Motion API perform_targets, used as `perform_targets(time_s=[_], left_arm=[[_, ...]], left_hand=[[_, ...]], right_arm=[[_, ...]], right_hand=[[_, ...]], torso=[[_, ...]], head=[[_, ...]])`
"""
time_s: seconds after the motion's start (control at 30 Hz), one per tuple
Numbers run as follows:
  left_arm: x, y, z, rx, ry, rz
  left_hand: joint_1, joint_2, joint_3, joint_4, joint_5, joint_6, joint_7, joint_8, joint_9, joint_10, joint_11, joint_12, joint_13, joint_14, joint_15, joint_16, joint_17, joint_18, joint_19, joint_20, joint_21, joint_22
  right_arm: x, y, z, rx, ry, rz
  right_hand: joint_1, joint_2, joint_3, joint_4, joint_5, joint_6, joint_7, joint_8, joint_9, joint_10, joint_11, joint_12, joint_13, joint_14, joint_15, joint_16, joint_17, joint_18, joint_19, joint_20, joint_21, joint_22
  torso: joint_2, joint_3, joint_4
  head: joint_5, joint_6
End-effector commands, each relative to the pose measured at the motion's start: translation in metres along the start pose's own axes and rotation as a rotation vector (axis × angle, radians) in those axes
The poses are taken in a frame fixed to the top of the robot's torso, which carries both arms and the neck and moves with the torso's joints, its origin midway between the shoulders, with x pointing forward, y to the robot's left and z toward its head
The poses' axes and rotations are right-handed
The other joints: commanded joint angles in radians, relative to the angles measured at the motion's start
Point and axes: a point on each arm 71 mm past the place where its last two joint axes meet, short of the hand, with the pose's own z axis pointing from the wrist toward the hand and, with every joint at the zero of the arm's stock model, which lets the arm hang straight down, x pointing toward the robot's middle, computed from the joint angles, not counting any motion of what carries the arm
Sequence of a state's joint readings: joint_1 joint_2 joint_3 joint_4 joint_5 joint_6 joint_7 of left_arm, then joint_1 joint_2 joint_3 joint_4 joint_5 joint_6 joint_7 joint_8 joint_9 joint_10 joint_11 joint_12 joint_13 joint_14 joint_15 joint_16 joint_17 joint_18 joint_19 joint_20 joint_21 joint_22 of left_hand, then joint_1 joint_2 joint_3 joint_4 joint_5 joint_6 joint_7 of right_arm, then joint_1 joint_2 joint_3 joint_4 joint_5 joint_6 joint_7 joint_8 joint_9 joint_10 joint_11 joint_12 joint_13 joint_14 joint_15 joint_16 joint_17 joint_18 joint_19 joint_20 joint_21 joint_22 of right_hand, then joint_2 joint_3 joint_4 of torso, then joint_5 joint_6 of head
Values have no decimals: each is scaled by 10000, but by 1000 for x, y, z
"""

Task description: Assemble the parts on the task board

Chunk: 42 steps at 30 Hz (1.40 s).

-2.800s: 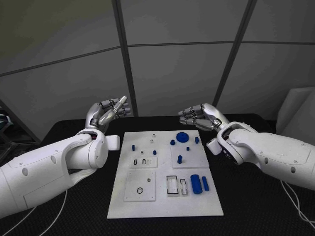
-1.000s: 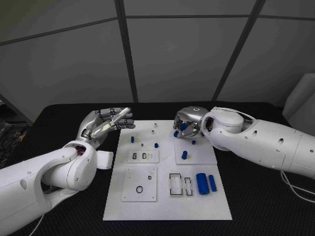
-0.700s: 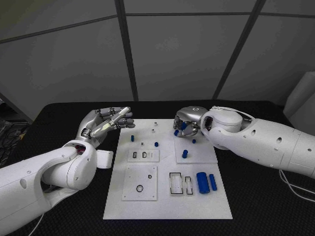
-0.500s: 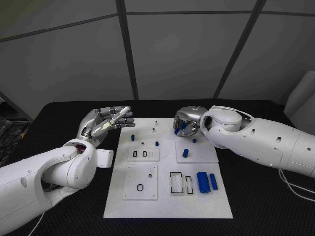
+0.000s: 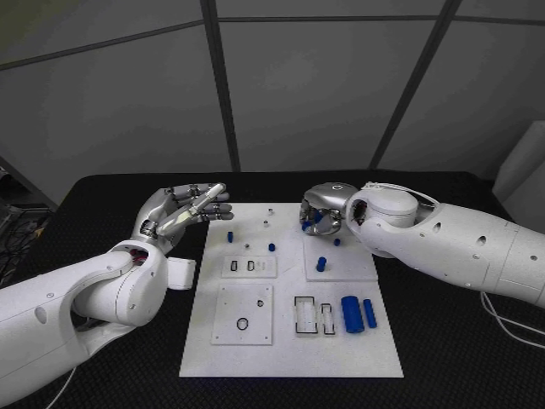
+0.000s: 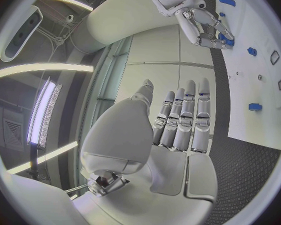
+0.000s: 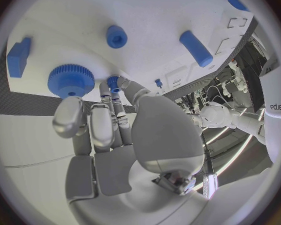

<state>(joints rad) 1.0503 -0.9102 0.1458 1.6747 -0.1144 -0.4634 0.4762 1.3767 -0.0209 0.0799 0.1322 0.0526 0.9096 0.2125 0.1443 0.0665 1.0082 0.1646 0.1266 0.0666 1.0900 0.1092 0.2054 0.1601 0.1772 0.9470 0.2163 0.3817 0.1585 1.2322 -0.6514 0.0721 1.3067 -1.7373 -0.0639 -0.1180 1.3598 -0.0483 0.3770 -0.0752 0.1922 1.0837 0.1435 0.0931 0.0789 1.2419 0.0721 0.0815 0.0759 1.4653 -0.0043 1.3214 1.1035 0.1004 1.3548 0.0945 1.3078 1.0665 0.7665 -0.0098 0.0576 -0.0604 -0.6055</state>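
1. Two hands up at the board's far end. Vs 2.8 s ago, the right hand has come down from above the table onto the far right corner: reach done, pickup likely next.
2. Right hand: palm down, fingertips touching a small blue peg; whether it's pinched, can't tell. Blue gear just beside its fingers.
3. Left hand: raised off the board's left edge, fingers straight, side by side, holding nothing. Blue parts well apart from it.

Dim head view; bright ceiling strips glare in fisheye-warped wrist views.
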Motion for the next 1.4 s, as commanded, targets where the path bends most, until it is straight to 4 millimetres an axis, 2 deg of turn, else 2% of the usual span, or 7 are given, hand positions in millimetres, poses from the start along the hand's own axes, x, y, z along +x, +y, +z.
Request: perform_targets(time_s=[0.03,0.23,0.37,0.53,0.63,1.07,1.4], left_arm=[[1,-1,0,55,141,8],[0,-1,0,30,129,20],[-2,-1,0,24,113,32],[-2,-1,0,17,100,42],[-2,-1,0,11,104,39],[0,0,1,-21,168,-4],[3,0,2,-35,235,-50]], left_hand=[[8,47,-38,3,-13,72,32,-63,-11,41,9,-57,-16,4,48,-37,9,52,52,11,39,-17],[9,60,-41,1,-13,66,40,-79,-13,34,15,-76,-17,5,51,-52,13,51,53,13,35,-21],[8,62,-44,1,-13,63,43,-84,-13,32,17,-83,-17,5,52,-57,15,51,54,14,34,-23],[5,66,-48,1,-14,60,48,-93,-14,28,20,-94,-17,6,54,-65,18,51,54,15,32,-25],[5,66,-48,1,-14,60,48,-93,-14,28,20,-94,-17,6,54,-65,18,51,54,15,32,-25],[-8,63,-79,-3,-14,49,56,-128,-15,16,31,-136,-18,-2,65,-106,27,47,48,22,18,-38],[-16,66,-91,-2,-14,48,57,-140,-15,13,35,-153,-18,-12,71,-128,30,45,41,26,9,-45]], right_arm=[[-4,1,0,-95,-398,109],[-10,4,-3,-211,-1146,158],[-15,8,-5,-338,-1704,221],[-20,13,-5,-431,-2361,329],[-23,17,-2,-452,-2696,399],[-25,33,22,-445,-3260,567],[-20,37,36,-345,-2897,514]], right_hand=[[210,126,164,-31,-14,188,-53,91,59,203,-71,67,72,399,-110,65,21,-91,100,-20,84,107],[331,140,334,-114,-48,320,-70,117,94,344,-107,58,115,398,-147,128,80,-110,125,-59,181,240],[347,68,400,-154,-56,290,-41,69,90,330,-80,-2,123,398,-136,165,110,-118,122,-62,221,284],[328,23,455,-156,-63,246,-15,15,81,276,-53,-74,116,394,-110,185,114,-122,110,-48,245,307],[326,10,472,-160,-64,234,-8,0,79,261,-47,-92,114,393,-104,191,118,-120,101,-43,245,300],[278,-57,515,-146,-72,190,32,-59,70,220,-14,-146,110,376,-76,177,55,-114,62,-19,244,275],[234,-91,552,-123,-63,154,49,-105,63,171,10,-178,102,369,-52,184,45,-110,36,2,245,265]], torso=[[16,-7,11],[18,-2,-7],[30,-12,-10],[38,-5,7],[53,-14,43],[85,-32,68],[121,-60,133]], head=[[-14,18],[-7,72],[-4,130],[-4,178],[-20,219],[110,229],[69,225]])
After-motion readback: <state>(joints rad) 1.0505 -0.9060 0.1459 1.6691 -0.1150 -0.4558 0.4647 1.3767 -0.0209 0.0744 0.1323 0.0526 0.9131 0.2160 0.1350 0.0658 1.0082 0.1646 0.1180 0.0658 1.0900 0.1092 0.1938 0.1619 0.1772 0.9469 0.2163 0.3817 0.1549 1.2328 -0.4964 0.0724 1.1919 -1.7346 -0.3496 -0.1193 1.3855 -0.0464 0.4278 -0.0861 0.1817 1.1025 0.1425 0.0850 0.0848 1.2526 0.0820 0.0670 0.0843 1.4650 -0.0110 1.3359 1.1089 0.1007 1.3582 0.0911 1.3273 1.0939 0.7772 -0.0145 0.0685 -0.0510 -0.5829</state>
